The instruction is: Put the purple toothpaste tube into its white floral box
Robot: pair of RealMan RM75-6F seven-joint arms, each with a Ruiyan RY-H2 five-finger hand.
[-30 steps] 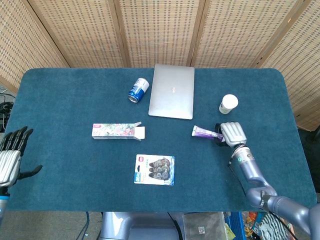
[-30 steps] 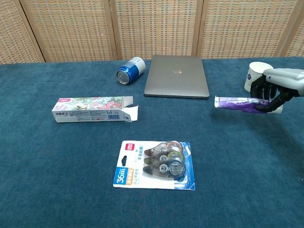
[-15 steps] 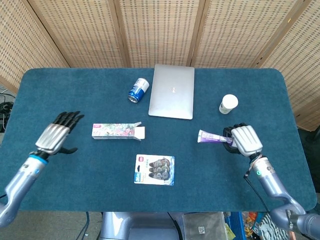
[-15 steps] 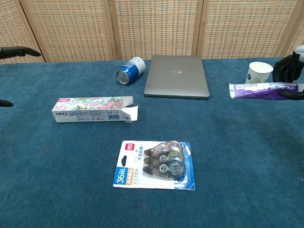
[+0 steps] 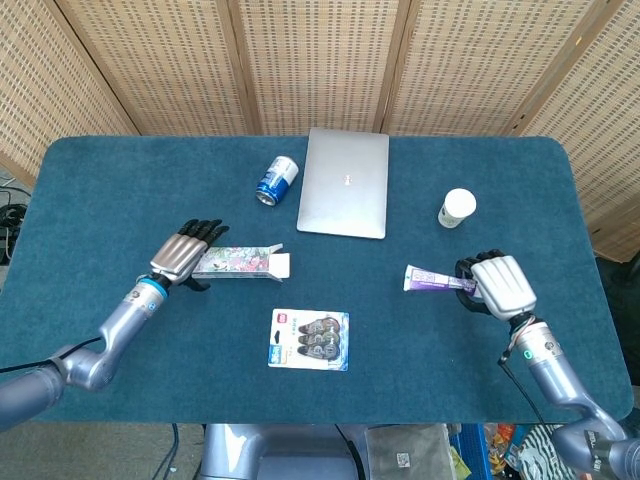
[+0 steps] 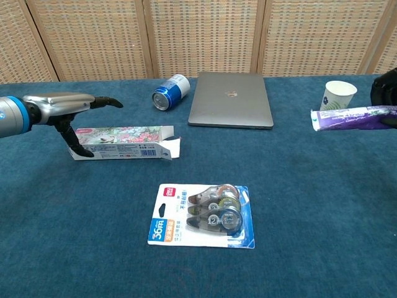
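Observation:
The white floral box (image 5: 238, 262) (image 6: 121, 143) lies on its side left of centre, its open flap end pointing right. My left hand (image 5: 183, 255) (image 6: 62, 112) hovers over the box's closed left end, fingers stretched flat and thumb down beside it, holding nothing. My right hand (image 5: 498, 287) grips the purple toothpaste tube (image 5: 437, 280) (image 6: 353, 118) by its right end and carries it above the table at the right, the tube level and pointing left. In the chest view only a dark edge of that hand shows at the right border.
A closed silver laptop (image 5: 345, 182) lies at the back centre with a blue can (image 5: 276, 180) on its side to its left. A white paper cup (image 5: 457, 208) stands behind the tube. A blister pack of correction tapes (image 5: 309, 339) lies near the front centre of the blue table (image 5: 120, 190).
My left hand has swept in from the far left edge to the box's left end. My right hand has lifted the tube and drawn it slightly right and nearer.

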